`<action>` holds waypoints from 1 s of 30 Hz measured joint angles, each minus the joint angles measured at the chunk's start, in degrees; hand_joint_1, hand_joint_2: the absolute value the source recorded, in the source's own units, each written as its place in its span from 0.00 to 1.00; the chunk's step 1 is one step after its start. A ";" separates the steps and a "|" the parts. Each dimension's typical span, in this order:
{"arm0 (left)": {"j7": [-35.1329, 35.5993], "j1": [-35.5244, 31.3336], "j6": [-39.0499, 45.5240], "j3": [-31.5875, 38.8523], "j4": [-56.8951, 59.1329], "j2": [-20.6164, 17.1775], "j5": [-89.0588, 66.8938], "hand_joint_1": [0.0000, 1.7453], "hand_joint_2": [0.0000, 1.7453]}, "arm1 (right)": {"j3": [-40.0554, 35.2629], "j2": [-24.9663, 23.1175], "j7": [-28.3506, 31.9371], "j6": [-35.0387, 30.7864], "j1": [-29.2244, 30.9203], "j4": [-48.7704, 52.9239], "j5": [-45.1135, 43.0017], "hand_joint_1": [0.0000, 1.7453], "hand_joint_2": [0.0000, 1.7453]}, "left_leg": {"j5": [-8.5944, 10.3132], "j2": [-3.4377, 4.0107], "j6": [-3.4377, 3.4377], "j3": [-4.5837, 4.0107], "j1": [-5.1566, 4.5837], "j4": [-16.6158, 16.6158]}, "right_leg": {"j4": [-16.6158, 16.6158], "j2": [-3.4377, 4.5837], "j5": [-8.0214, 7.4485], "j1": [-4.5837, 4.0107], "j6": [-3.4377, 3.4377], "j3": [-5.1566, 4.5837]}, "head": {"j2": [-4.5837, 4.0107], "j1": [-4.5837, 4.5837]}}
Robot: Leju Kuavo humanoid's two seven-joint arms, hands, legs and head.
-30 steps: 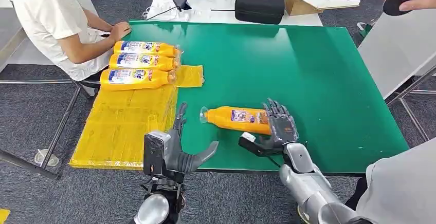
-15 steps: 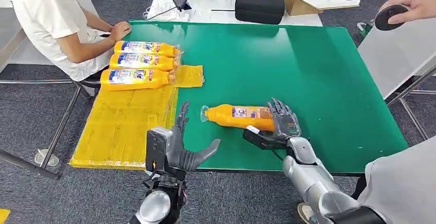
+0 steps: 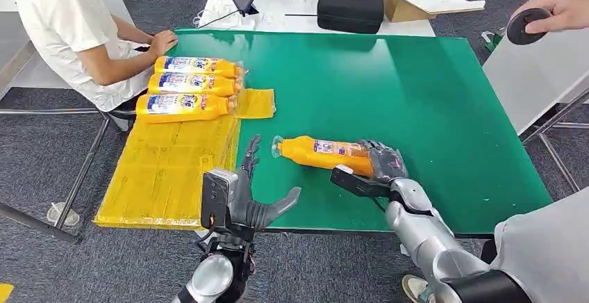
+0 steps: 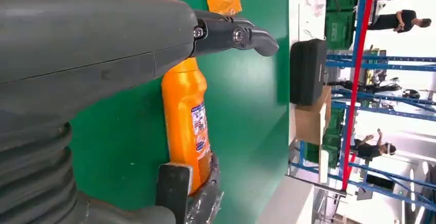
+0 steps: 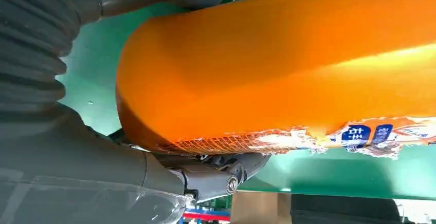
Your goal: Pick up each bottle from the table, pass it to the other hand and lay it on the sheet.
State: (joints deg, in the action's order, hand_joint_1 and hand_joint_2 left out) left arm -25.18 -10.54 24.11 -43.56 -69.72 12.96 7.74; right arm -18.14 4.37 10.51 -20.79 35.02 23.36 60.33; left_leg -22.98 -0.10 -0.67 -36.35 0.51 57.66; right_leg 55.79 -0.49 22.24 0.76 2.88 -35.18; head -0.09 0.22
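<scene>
An orange bottle [image 3: 323, 153] is gripped at its base by the right hand [image 3: 378, 167] above the green table [image 3: 417, 94]; its base is hidden by the fingers. The left hand [image 3: 253, 199] is held empty, fingers spread, just beside the yellow sheet [image 3: 167, 171].

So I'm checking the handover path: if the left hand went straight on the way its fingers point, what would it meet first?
Probably the capped end of the orange bottle held by the right hand. The left hand is open, its fingers aimed up-table just beside that cap, so depth leaves it uncertain.
</scene>
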 measured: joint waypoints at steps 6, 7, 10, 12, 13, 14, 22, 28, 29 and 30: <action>-1.53 0.17 0.96 0.00 0.04 0.00 0.35 0.00 1.00 | 2.43 -0.20 6.50 -0.59 -1.26 -0.09 -6.39 1.00 1.00 | 0.00 -0.04 0.00 0.00 0.00 0.00 | 0.00 0.00 0.00 0.00 0.00 0.02 | 0.00 0.00; -1.73 0.23 1.14 0.00 0.04 0.00 0.42 0.00 1.00 | 3.08 -0.33 7.30 -0.63 -1.52 -0.09 -7.23 1.00 1.00 | -0.01 -0.02 0.00 0.00 0.00 0.00 | 0.00 0.01 0.00 0.00 0.00 0.02 | 0.00 0.00; -1.90 0.25 1.22 0.00 0.04 -0.02 0.46 0.00 1.00 | 4.26 -0.63 8.09 -0.70 -1.88 -0.07 -7.98 1.00 1.00 | -0.02 -0.01 0.01 0.04 0.00 0.00 | 0.00 0.04 0.00 -0.01 0.00 0.02 | 0.00 -0.02; -2.55 0.36 1.46 0.00 -0.04 -0.02 0.72 0.00 1.00 | 4.94 -0.83 9.25 -0.92 -2.20 0.09 -9.14 1.00 1.00 | -0.01 -0.02 0.01 0.04 0.01 0.00 | 0.00 0.04 0.00 -0.02 0.00 0.04 | 0.00 0.00; -2.86 0.53 1.23 0.00 -0.22 -0.07 1.51 0.00 1.00 | 5.57 -1.02 10.74 -1.16 -2.55 0.35 -10.92 1.00 1.00 | -0.01 -0.02 0.01 0.03 0.02 -0.01 | 0.01 0.04 0.00 -0.03 0.00 0.05 | 0.00 0.00; -2.64 0.75 0.08 0.02 -0.61 -0.11 3.51 0.00 1.00 | 6.26 -1.29 12.40 -1.60 -3.11 0.66 -13.15 1.00 1.00 | -0.01 -0.02 0.01 0.03 0.02 -0.01 | 0.01 0.03 0.00 -0.03 0.00 0.05 | 0.00 0.00; -6.58 9.08 -5.97 1.93 -9.75 -3.21 7.85 0.00 1.00 | 12.05 -4.68 19.02 -2.23 -14.25 15.55 -32.58 1.00 1.00 | -0.08 -0.14 0.05 -0.21 0.06 -0.02 | 0.02 -0.10 0.13 -0.07 -0.04 -0.09 | 0.00 -0.02; -3.52 12.82 -4.48 3.69 -11.54 -5.03 10.36 0.00 1.00 | 12.46 -7.06 18.58 0.50 -23.21 31.94 -37.97 1.00 1.00 | -0.17 -0.12 0.08 -0.30 0.05 -0.03 | 0.02 -0.07 0.23 -0.04 0.04 -0.19 | 0.00 -0.02; -3.37 13.05 -4.15 3.89 -11.56 -5.20 10.36 0.00 1.00 | 12.26 -7.43 18.45 0.68 -24.21 34.00 -37.97 1.00 1.00 | -0.17 -0.11 0.08 -0.30 0.05 -0.03 | 0.02 -0.07 0.23 -0.03 0.04 -0.19 | 0.00 0.00; -3.24 13.14 -3.69 3.98 -11.56 -5.36 10.27 0.00 1.00 | 11.89 -7.72 18.43 1.05 -24.91 35.68 -37.97 1.00 1.00 | -0.17 -0.12 0.08 -0.30 0.05 -0.03 | 0.02 -0.08 0.23 -0.03 0.04 -0.20 | 0.00 0.00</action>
State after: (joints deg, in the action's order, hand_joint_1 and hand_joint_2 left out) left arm -28.41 2.60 20.42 -39.58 -81.29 7.61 18.01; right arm -6.25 -3.35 28.94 -19.74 10.11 59.04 22.36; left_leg -23.15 -0.21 -0.59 -36.66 0.56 57.63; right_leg 55.81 -0.57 22.47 0.73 2.92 -35.37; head -0.09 0.22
